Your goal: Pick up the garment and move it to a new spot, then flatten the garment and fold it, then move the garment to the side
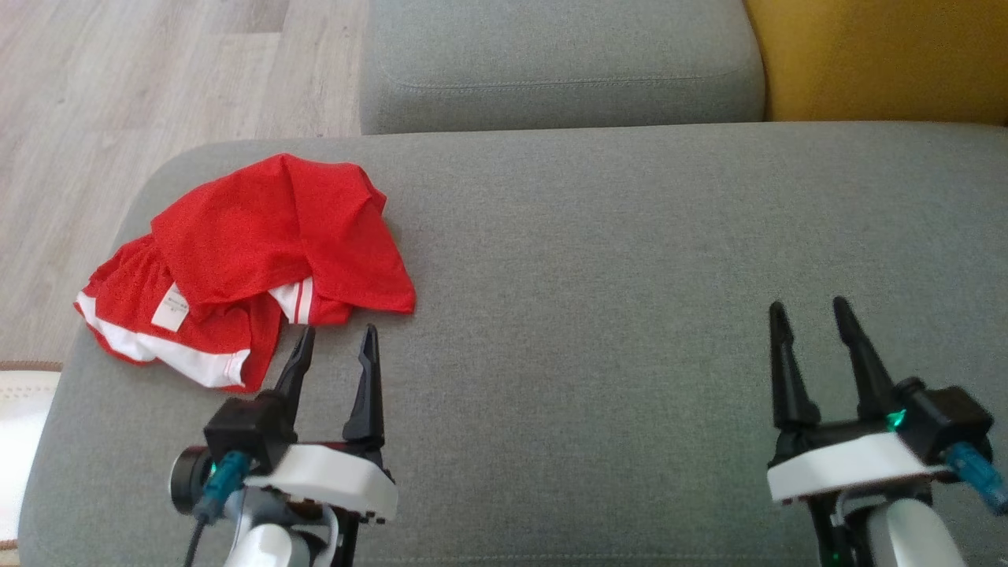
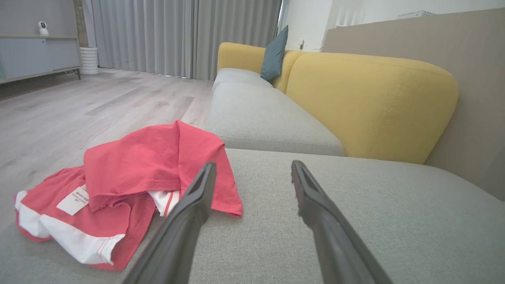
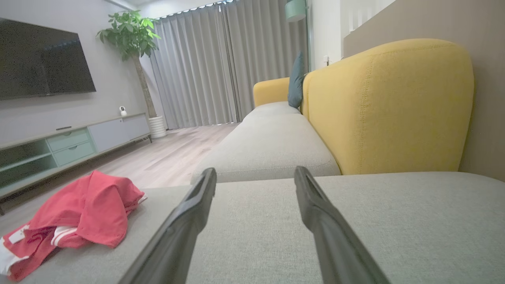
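A crumpled red garment (image 1: 260, 244) with white trim and a white label lies at the left end of the grey sofa seat (image 1: 614, 299). My left gripper (image 1: 339, 335) stands open just in front of its near right corner, nothing between the fingers. In the left wrist view the garment (image 2: 138, 173) sits left of the left gripper (image 2: 252, 167), whose left finger overlaps the cloth's edge. My right gripper (image 1: 811, 309) is open far to the right over bare cushion. The right wrist view shows the garment (image 3: 86, 213) far left of the open right gripper (image 3: 254, 173).
A second grey seat cushion (image 1: 559, 63) lies beyond, with a yellow backrest (image 1: 882, 55) at the far right. Wood floor (image 1: 157, 79) drops off past the seat's left edge. A white object (image 1: 20, 425) sits by the seat's near left corner.
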You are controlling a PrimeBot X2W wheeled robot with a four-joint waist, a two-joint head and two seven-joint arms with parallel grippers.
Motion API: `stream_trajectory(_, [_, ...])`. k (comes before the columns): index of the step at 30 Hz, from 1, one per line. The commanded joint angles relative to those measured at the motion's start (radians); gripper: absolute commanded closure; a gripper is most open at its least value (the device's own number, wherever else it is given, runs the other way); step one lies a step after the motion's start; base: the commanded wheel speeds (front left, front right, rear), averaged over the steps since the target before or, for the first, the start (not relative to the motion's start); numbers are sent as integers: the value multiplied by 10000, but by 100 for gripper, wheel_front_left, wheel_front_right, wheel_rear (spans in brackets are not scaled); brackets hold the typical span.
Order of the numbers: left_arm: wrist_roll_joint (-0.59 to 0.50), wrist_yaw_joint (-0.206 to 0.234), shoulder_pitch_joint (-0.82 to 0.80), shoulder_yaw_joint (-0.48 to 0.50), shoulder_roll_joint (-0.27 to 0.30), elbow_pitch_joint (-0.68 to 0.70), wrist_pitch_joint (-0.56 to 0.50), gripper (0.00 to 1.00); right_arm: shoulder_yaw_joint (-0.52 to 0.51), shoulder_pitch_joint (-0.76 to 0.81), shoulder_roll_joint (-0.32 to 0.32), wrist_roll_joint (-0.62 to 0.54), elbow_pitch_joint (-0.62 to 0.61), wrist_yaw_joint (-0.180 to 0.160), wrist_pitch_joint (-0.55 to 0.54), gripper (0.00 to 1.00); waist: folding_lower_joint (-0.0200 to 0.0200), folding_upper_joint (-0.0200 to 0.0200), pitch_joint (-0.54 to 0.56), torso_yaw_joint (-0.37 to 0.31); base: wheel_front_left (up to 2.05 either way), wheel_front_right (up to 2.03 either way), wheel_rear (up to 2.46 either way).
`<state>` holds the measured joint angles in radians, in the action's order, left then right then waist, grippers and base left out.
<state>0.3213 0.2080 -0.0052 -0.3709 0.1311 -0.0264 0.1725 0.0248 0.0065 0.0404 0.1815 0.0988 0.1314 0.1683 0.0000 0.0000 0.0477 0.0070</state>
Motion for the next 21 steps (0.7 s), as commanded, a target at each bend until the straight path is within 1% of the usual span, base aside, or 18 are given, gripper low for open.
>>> stream_trajectory(1, [-374,152,-631,119,183,425,165,0,297,-167,84,-402,-306,-6,168,0,0,0,7,-8,0,0,0])
stream_trajectory(3, [-433,328,-625,89,130,510,224,0,371,-109,85,-423,-265,-6,206,0,0,0,5,-7,0,0,0])
stream_trajectory(5, [-268,497,-574,260,-50,701,281,0,350,-52,86,55,-205,-6,269,0,0,0,3,0,0,0,0])
stream_trajectory(7, [-91,539,-486,526,-206,900,340,0,330,-38,88,616,-147,-6,340,0,0,0,-4,1,0,0,0])
stream_trajectory(9, [-63,470,-377,771,-303,1037,398,0,294,-21,89,1351,-35,-6,413,0,0,0,-6,-6,0,0,0])
stream_trajectory(10, [-63,470,-377,771,-303,1037,398,0,294,-21,89,1351,-35,-6,413,0,0,0,-6,-6,0,0,0])
stream_trajectory(17, [-299,27,-1,1410,-664,1090,603,0,409,17,93,2124,659,-7,639,0,0,0,-4,27,0,0,0])
stream_trajectory(21, [-459,-360,226,1432,-764,545,720,0,568,-22,95,1846,1086,-7,758,0,0,0,0,56,0,0,0])
